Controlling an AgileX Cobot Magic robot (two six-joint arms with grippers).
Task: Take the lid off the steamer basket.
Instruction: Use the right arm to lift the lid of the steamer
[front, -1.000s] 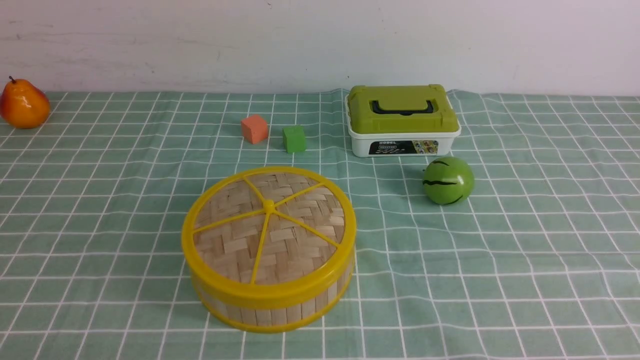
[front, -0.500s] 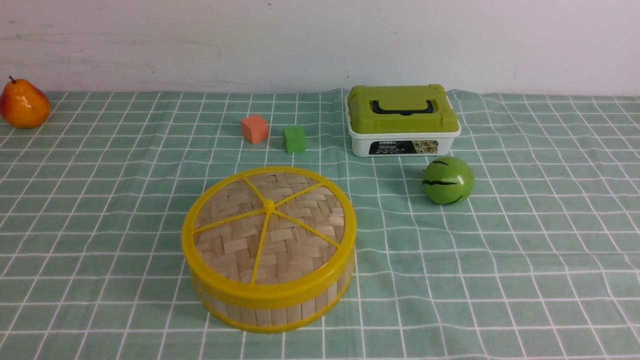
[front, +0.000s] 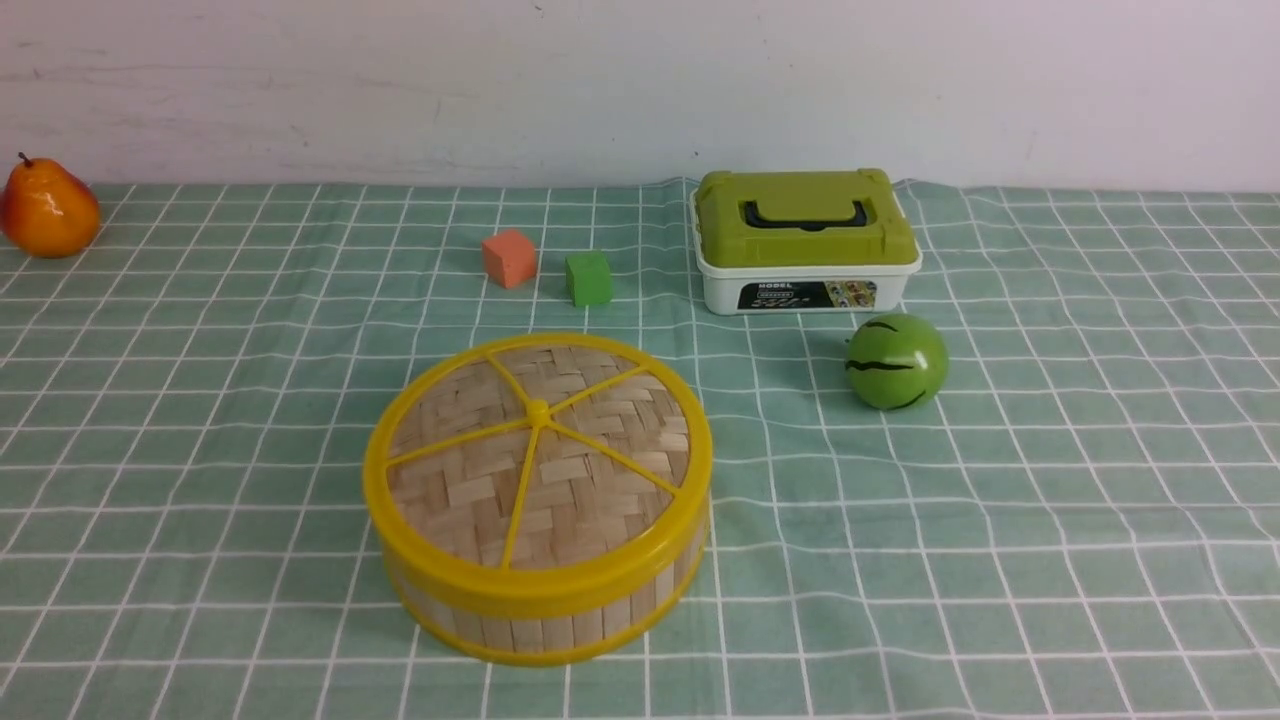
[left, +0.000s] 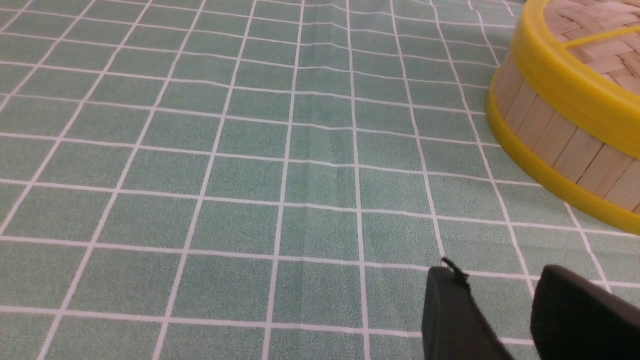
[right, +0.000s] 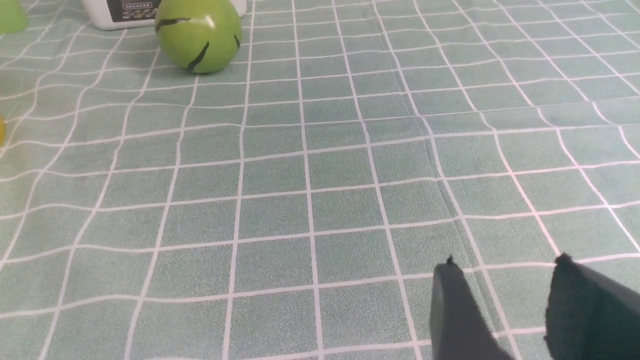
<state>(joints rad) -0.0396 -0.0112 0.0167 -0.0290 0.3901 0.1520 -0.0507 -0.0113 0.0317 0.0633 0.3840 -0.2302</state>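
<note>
Capping the basket (front: 545, 632), the lid (front: 600, 500) is placed nearer the left fingers (left: 497, 280); both left and right fingers (right: 505, 270) are held apart.

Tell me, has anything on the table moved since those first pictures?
No, nothing has visibly changed. The woven lid is on the steamer basket as before, and the pear, both small blocks, the green-topped box and the green ball all stayed put.
</note>
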